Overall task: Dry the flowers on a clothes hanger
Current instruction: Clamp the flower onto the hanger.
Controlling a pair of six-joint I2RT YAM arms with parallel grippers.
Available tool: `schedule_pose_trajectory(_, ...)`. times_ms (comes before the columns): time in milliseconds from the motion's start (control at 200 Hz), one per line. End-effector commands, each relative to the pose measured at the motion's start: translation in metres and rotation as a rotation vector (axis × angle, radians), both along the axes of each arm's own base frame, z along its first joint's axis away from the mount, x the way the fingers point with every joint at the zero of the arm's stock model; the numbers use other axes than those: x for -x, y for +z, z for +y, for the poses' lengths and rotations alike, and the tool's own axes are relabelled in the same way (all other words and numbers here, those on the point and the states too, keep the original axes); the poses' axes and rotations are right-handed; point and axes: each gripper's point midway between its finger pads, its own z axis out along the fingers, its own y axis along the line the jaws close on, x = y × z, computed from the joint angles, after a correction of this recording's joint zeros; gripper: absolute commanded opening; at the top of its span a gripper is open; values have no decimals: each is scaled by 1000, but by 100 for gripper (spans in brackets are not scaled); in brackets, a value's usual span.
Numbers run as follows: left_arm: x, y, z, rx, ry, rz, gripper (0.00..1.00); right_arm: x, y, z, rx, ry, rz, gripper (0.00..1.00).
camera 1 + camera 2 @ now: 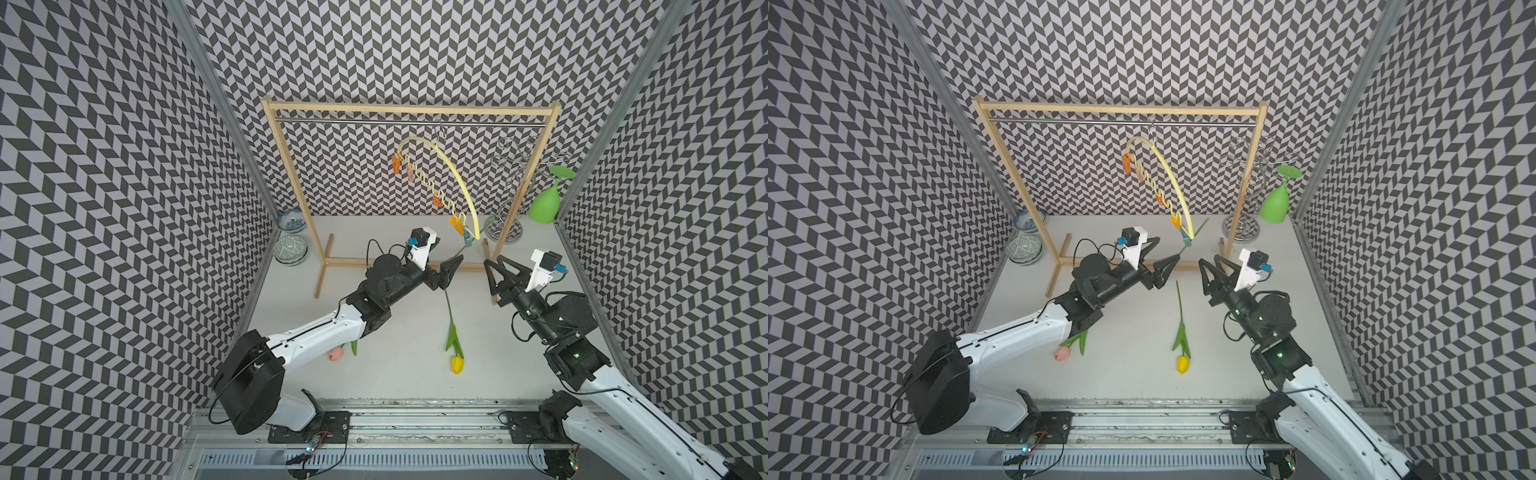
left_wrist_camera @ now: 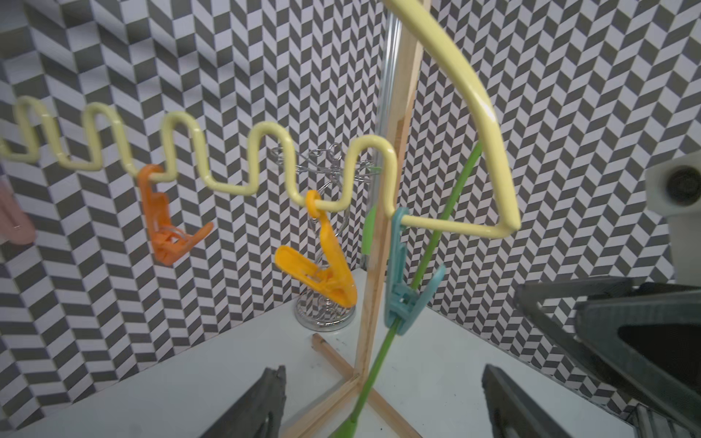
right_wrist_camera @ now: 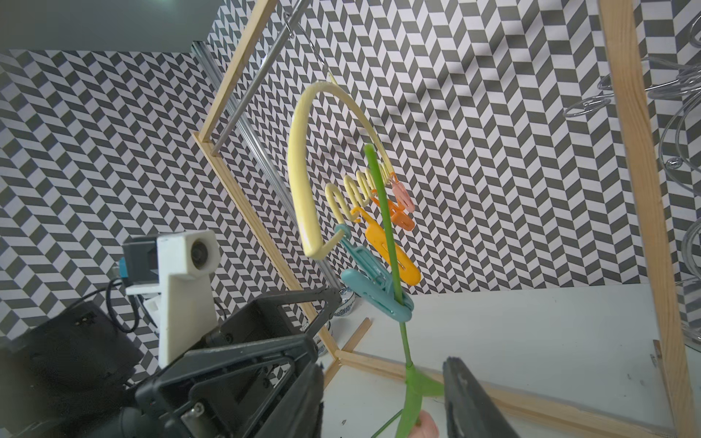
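One tulip stem (image 2: 428, 258) pinched in blue clip (image 2: 398, 303) on yellow hanger (image 2: 506, 178); left gripper (image 2: 383, 369), right gripper (image 1: 493, 262): jaws apart on both.

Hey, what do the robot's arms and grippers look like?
The left arm and right arm have white shells, black joints and loose black cables. The left gripper and right gripper have black triangular open-frame fingers. A white camera mount with a blue plug sits on each wrist.

one tulip (image 2: 373, 375) in hanger's (image 2: 455, 226) end clothespin (image 2: 402, 303); two tulips (image 1: 456, 365) (image 1: 336, 354) on table (image 1: 399, 316)
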Motion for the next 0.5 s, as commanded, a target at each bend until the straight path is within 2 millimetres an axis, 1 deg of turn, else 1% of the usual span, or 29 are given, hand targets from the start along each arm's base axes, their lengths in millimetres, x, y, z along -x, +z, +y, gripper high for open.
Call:
schedule_pose_trajectory(0, -8, -16, 34, 34, 155, 90, 100, 16, 11, 3, 15, 61, -12, 56)
schedule_pose_trajectory(20, -9, -20, 41, 47, 185, 112, 100, 20, 10, 7, 29, 89, -17, 57)
schedule_pose_trajectory(80, -16, -44, 65, 86, 301, 215, 100, 30, 1, 16, 85, 157, -17, 58)
schedule_pose_trajectory(155, -22, -82, 97, 133, 435, 360, 100, 34, -18, 19, 148, 186, 36, 58)
schedule_pose_trajectory(180, -20, -96, 105, 145, 454, 393, 100, 35, -24, 20, 168, 196, 55, 58)
schedule_pose_trajectory(220, -15, -113, 114, 178, 470, 417, 100, 37, -34, 22, 189, 211, 92, 57)
schedule_pose_trajectory(260, -10, -128, 123, 211, 485, 428, 100, 40, -39, 25, 185, 236, 121, 56)
schedule_pose_trajectory(280, -8, -132, 127, 234, 492, 431, 100, 43, -41, 27, 182, 256, 132, 55)
schedule_pose_trajectory(300, -6, -141, 131, 244, 507, 447, 100, 45, -43, 29, 179, 274, 143, 55)
schedule_pose_trajectory(366, -2, -158, 142, 269, 543, 468, 100, 52, -50, 37, 151, 333, 183, 55)
schedule_pose_trajectory(421, -3, -170, 151, 259, 602, 496, 100, 60, -56, 45, 127, 402, 208, 54)
schedule_pose_trajectory(441, -4, -173, 155, 261, 631, 512, 100, 64, -60, 49, 119, 429, 217, 54)
schedule_pose_trajectory(496, -7, -173, 162, 271, 688, 555, 100, 72, -73, 59, 101, 506, 246, 54)
